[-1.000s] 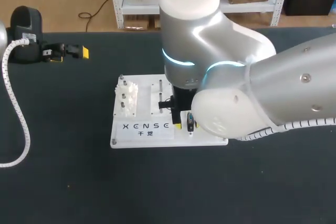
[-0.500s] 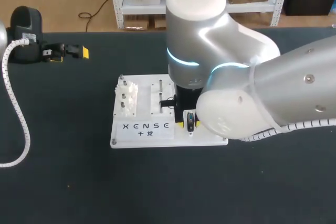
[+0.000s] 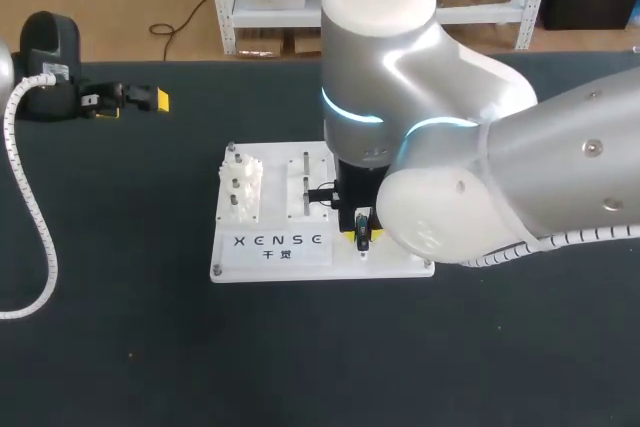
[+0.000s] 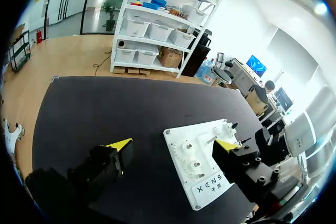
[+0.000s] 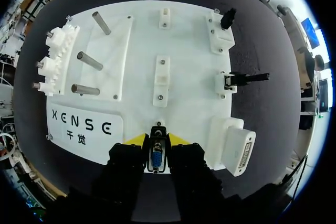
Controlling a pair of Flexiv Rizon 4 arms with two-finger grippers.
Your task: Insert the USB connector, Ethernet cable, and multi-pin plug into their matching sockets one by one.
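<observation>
Multi-pin plug (image 5: 156, 160), blue-faced, clamped from two sides between the yellow tips of the right tool (image 5: 157, 141). In the head view the plug stands at about 5 o'clock on the white socket board (image 3: 275, 257); contact with the board cannot be told. A white multi-pin socket block (image 5: 234, 145) lies near the plug, at its 3 o'clock. The left tool (image 3: 140, 99), fingers spread wide and empty, is at the board's 10 o'clock, well apart, over the black surface (image 3: 150, 347).

The counter (image 3: 120, 347) is covered in black. The board (image 5: 189, 45) is coloured white and marked with black lettering. A blue face is shown on the black multi-pin plug (image 5: 156, 160). Yellow tips are borne by the black right hand (image 5: 156, 141) and left hand (image 4: 173, 144).
</observation>
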